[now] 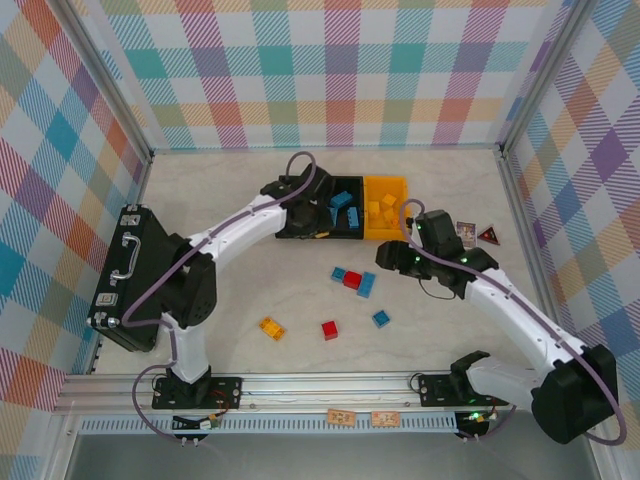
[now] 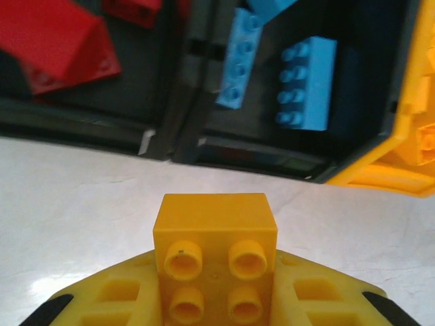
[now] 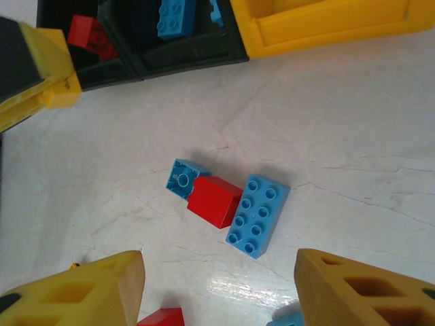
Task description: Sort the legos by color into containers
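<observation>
Your L fingers [image 2: 115,299] are clamped on a yellow brick [image 2: 216,234] just in front of the containers [image 2: 258,153]: red bricks [image 2: 54,47] in the left black bin, blue bricks [image 2: 309,85] in the mid one, yellow in the yellow-orange bin [image 1: 386,181]. Your R fingers [image 3: 95,292] stand apart over a blue-red-blue cluster [image 3: 215,200] on the table [image 3: 340,136]. 3 more legos [image 1: 329,330] lie loose nearby.
</observation>
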